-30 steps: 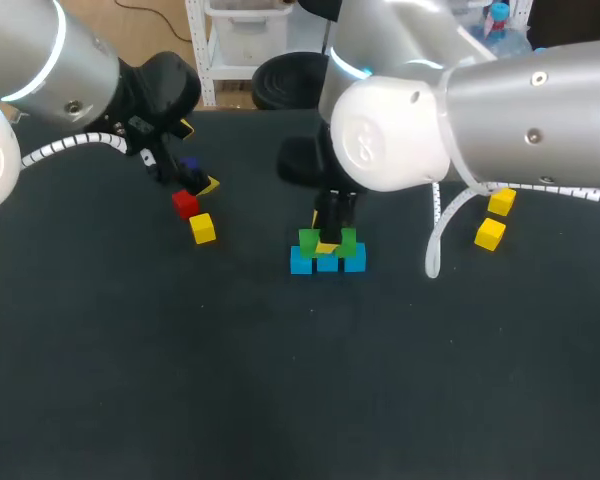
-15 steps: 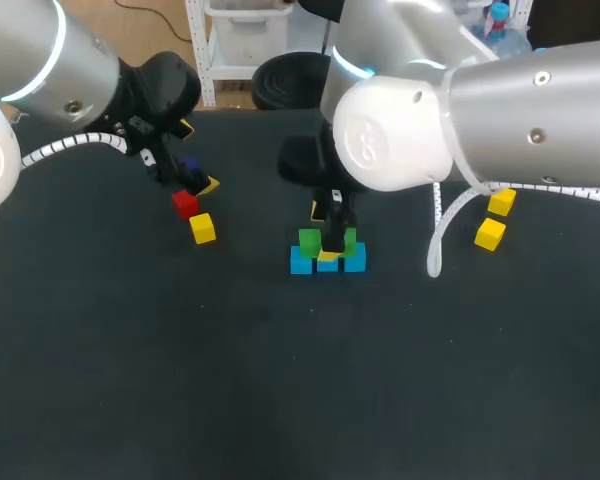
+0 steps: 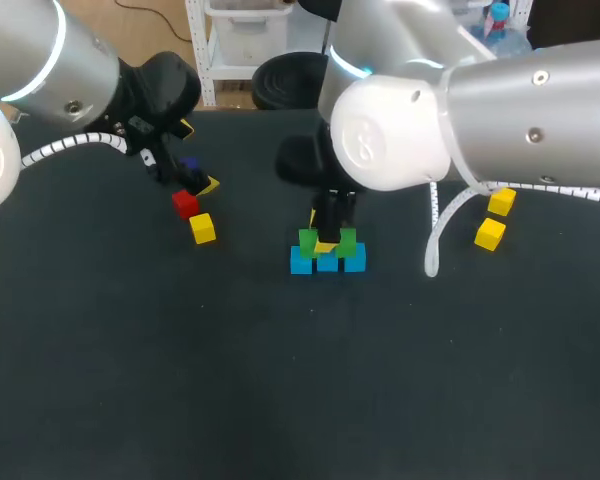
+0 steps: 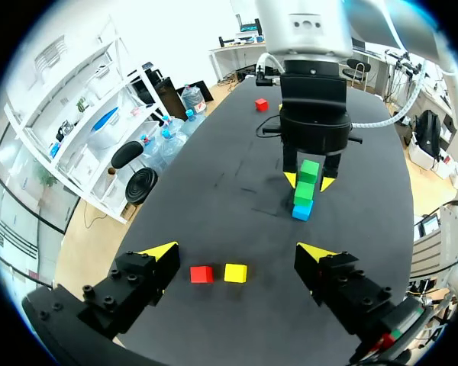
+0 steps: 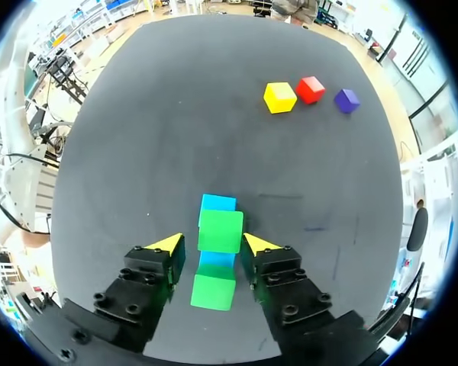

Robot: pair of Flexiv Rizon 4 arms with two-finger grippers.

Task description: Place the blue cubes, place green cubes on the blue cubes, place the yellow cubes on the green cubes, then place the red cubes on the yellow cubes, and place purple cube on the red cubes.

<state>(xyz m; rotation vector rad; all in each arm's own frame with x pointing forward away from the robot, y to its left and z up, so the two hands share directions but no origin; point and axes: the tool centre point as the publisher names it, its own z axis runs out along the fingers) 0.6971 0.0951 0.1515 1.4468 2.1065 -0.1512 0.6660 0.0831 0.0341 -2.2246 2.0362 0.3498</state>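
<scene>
Right gripper (image 5: pixel 214 243) jaws stand slightly open astride 1 green cube (image 5: pixel 220 231); left gripper (image 4: pixel 237 252) jaws gape wide, empty

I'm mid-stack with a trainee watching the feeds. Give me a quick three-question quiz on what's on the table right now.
1. True or false: a yellow cube already rests on the green cubes.
2. How many blue cubes make up the bottom row? A) two B) three C) four
3. Fill in: the purple cube lies in a line with the red cube and a ___ cube.

Key:
1. False. No yellow cube is stacked yet.
2. B
3. yellow
</scene>
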